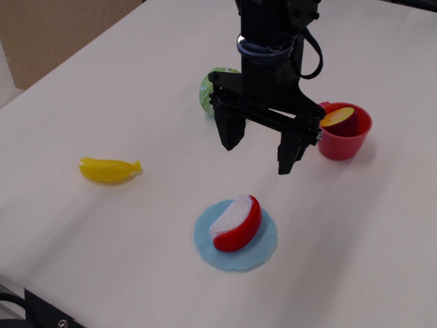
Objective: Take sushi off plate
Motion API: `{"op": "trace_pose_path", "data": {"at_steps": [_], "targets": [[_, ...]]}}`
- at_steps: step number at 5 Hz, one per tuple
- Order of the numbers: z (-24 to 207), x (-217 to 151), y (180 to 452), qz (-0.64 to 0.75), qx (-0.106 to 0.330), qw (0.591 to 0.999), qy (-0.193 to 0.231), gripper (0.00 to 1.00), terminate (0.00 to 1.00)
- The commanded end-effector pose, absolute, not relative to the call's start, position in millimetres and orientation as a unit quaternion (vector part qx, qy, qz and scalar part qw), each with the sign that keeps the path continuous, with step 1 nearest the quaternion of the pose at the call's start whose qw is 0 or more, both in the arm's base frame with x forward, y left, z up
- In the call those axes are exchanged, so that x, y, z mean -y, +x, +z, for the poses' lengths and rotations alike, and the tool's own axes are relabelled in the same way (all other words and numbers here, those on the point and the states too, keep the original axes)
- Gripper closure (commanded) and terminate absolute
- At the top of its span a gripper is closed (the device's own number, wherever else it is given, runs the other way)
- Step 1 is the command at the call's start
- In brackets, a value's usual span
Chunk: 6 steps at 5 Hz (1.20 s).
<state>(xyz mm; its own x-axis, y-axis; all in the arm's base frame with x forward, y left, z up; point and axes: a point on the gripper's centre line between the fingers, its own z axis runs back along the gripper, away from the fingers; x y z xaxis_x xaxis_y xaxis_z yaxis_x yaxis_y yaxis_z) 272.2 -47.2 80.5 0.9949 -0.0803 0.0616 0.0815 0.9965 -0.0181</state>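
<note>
The sushi (237,223), a crescent toy with a glossy red side and a white side, lies on the light-blue plate (205,242) near the front middle of the table. My gripper (258,154) hangs above and a little behind the plate. It is open and empty, with its two black fingers wide apart. It does not touch the sushi.
A yellow banana-like toy (108,169) lies to the left. A red cup (345,132) with a yellow slice in it stands at the right behind the gripper. A green round toy (209,89) sits behind the arm. The table's front edge runs along the lower left.
</note>
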Motion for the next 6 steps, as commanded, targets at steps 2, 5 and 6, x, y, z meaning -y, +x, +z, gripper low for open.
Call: {"op": "trace_pose_path", "data": {"at_steps": [2,5,6], "targets": [[75,40,258,-0.038,0.023,0.999,-0.024,0.0,0.0],[45,35,234,-0.03,0.016,0.999,0.011,0.0,0.0],[35,32,235,-0.028,0.012,1.0,-0.009,0.0,0.0]]}}
